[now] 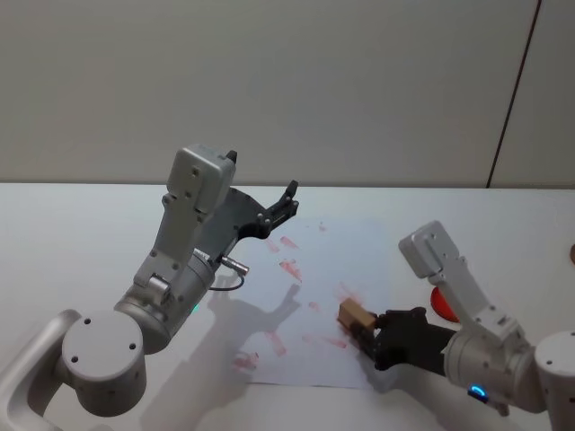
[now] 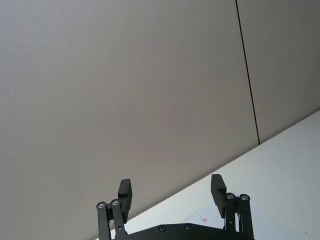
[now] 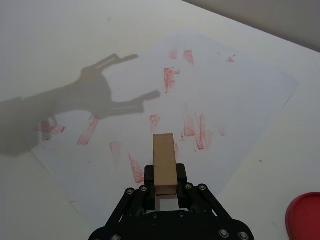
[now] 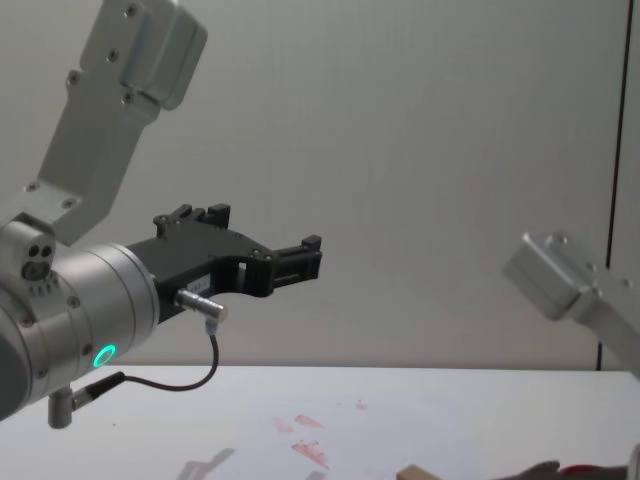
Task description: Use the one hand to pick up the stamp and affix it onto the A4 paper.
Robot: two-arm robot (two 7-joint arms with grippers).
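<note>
In the head view, the right gripper [image 1: 367, 330] is clenched on the stamp [image 1: 355, 315]. It holds the stamp low over the A4 paper [image 1: 334, 256], at about four o'clock from the sheet's centre, near its right edge. That spot lies among the red prints. A red ink pad [image 1: 441, 303] lies on the table [image 1: 81, 224] just off the sheet at three o'clock, handy for re-inking. The left gripper [image 1: 292, 198] hangs raised over the sheet's eleven o'clock corner, probably parked out of the working arm's way.

The left wrist view shows the left gripper [image 2: 170, 184] released, fingers spread wide with nothing between them, aimed at the wall behind the table.

In the right wrist view, the right gripper [image 3: 165, 173] pinches the stamp [image 3: 164, 159] near one end. The block juts out ahead of the fingers over the A4 paper [image 3: 245, 87], so the grip leaves its far end free to meet the sheet. I cannot tell whether it touches. The ink pad [image 3: 306, 218] sits off the sheet's edge.

From the chest view, the left gripper [image 4: 311, 256] is held high above the table, well clear. The stamp [image 4: 417, 472] sits low, close to the tabletop, at about five o'clock from the prints on the A4 paper [image 4: 345, 425].
</note>
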